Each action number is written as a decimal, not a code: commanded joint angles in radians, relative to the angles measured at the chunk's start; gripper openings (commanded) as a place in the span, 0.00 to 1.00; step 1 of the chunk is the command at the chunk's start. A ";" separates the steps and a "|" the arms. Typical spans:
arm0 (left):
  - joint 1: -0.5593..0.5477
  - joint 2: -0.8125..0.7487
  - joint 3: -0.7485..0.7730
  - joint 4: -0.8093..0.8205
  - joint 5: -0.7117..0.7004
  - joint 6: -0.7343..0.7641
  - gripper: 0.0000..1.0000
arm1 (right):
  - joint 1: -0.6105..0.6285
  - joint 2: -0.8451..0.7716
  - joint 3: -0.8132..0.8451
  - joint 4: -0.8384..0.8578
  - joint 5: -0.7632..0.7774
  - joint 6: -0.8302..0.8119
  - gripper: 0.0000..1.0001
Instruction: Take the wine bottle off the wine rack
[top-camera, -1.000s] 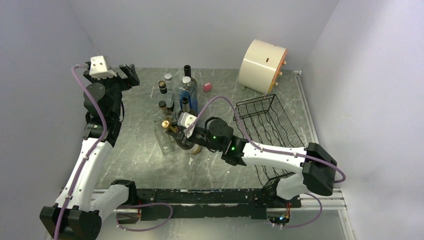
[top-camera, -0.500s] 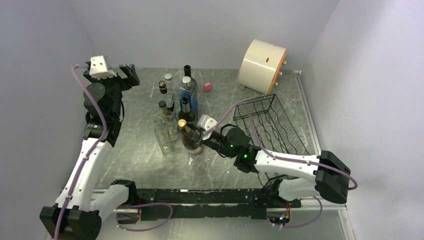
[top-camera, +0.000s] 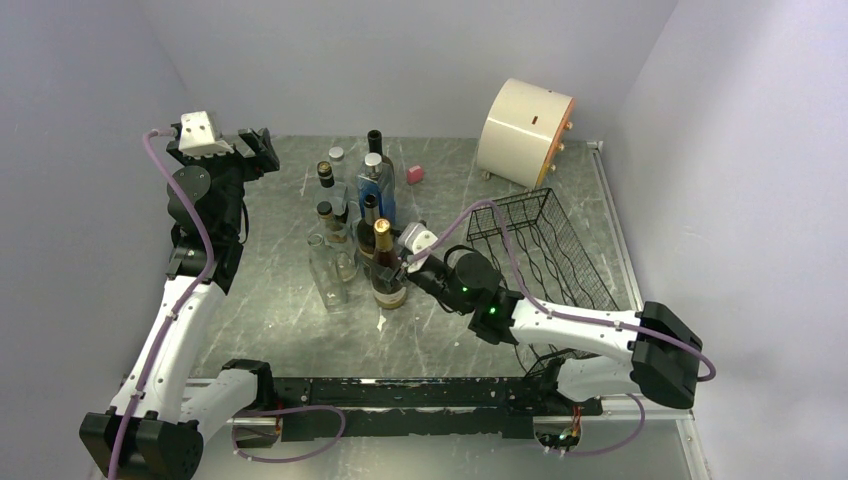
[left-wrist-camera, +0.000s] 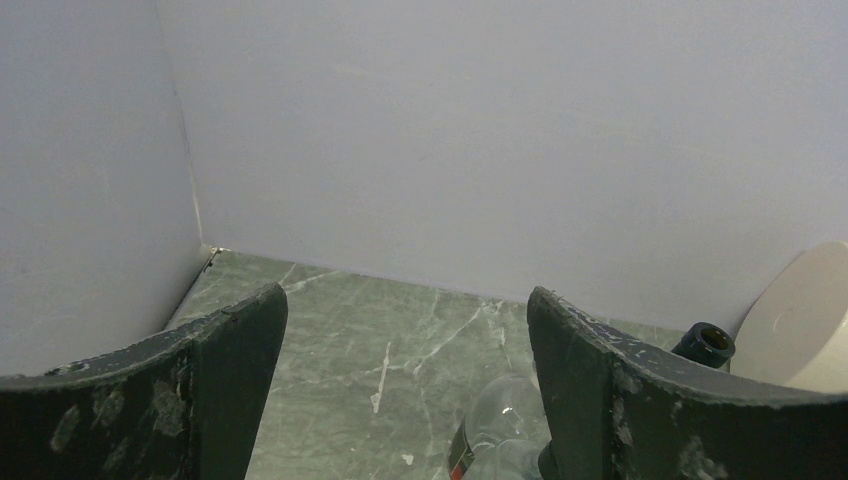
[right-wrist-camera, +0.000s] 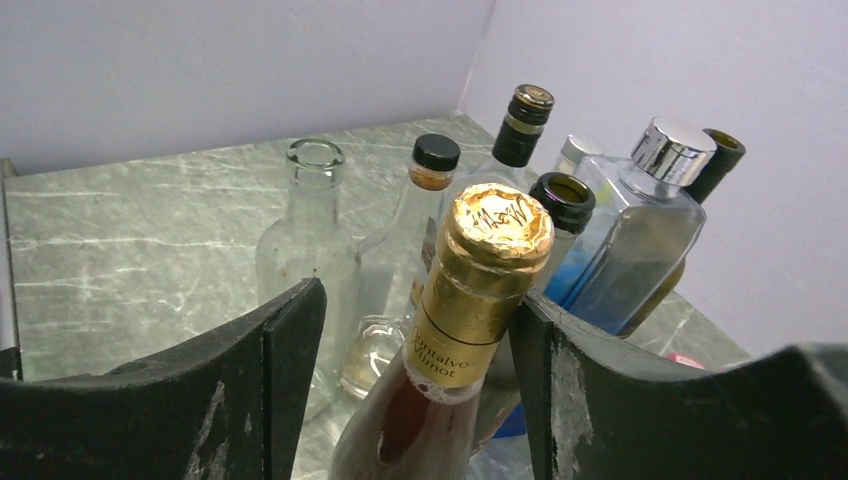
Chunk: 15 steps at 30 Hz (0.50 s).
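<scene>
The wine bottle (top-camera: 385, 268), dark with a gold foil cap, stands upright on the green table among other bottles, off the black wire wine rack (top-camera: 556, 232), which holds nothing. My right gripper (top-camera: 402, 262) is at the bottle's neck with its jaws open. In the right wrist view the neck (right-wrist-camera: 478, 300) rises between the fingers; the right finger (right-wrist-camera: 560, 400) is next to the foil and the left finger (right-wrist-camera: 270, 370) stands well apart from it. My left gripper (top-camera: 258, 145) is raised at the back left, open (left-wrist-camera: 405, 330) with nothing between its fingers.
Several other bottles crowd just behind and left of the wine bottle: a blue square one (top-camera: 376, 190), a clear one (top-camera: 328, 272) and dark-necked ones (top-camera: 326, 180). A cream drum (top-camera: 525, 132) lies at the back right, and a small pink object (top-camera: 414, 174) sits behind the bottles.
The wine bottle has gone from tilted in the right gripper's grip to standing upright on the table. The right jaws have opened off its neck, and the arm has shifted right.
</scene>
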 joint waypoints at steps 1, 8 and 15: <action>0.005 -0.008 0.031 0.006 0.009 -0.003 0.93 | 0.001 -0.039 0.013 0.001 0.028 -0.008 0.72; 0.005 -0.008 0.031 0.006 0.012 -0.006 0.93 | 0.001 -0.096 0.035 -0.129 0.073 -0.025 0.83; 0.005 -0.005 0.032 0.003 0.016 -0.007 0.93 | 0.001 -0.253 0.008 -0.353 0.166 -0.056 1.00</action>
